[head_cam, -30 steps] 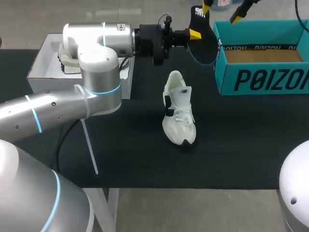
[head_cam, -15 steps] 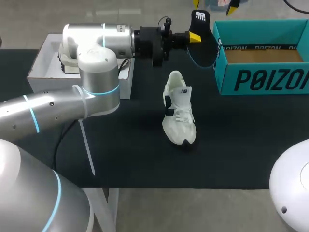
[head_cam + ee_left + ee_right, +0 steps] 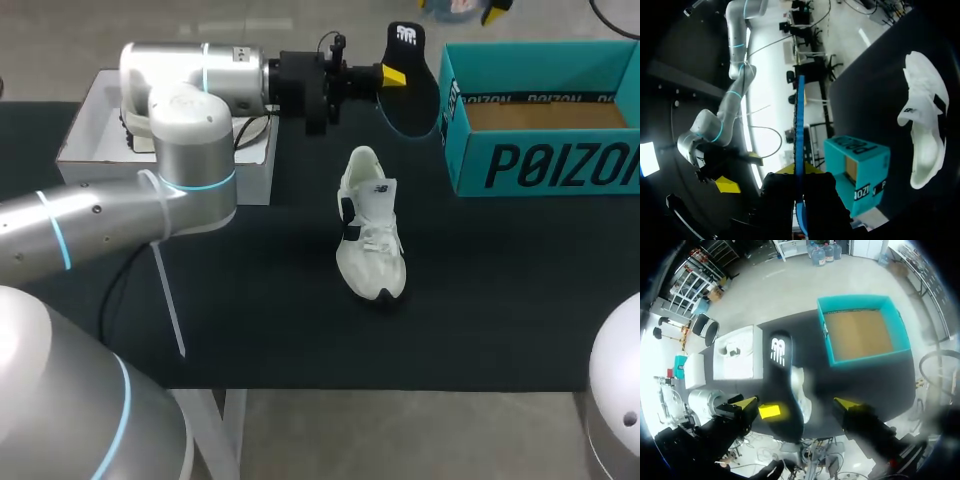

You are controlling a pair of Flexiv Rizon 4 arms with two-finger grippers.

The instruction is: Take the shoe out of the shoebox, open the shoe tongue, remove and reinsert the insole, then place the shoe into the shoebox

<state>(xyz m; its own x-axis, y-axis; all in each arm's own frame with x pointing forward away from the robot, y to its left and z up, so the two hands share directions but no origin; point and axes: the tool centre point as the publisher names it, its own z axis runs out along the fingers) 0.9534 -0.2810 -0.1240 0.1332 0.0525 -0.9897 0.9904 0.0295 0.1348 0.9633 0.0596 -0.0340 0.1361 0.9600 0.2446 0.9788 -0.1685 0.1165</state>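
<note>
L arm: left gripper has its fingers pinched shut on the thin black foam insole (white logo at the heel end). Insole is gripped edge-on and held in the air just beside the open teal cardboard shoebox.
R arm: right gripper has fingers spread wide w/ nothing in them. It hangs high above the table beside the shoebox, insole under the gap, no contact.

Progress (my read):
- White mesh running shoe w/ black side patches is out, lying on the black table near the shoebox's front corner.
- Insole is out.
- Tongue state: can't tell.
- Left to do: reinsert insole, put shoe back in shoebox.

Around: shallow white box, well apart from shoebox, beyond the shoe. Contents pale, can't ID.
In the way: L arm spans from white box toward shoebox. Shoe is unheld, so it prob. needs steadying for reinsertion.
</note>
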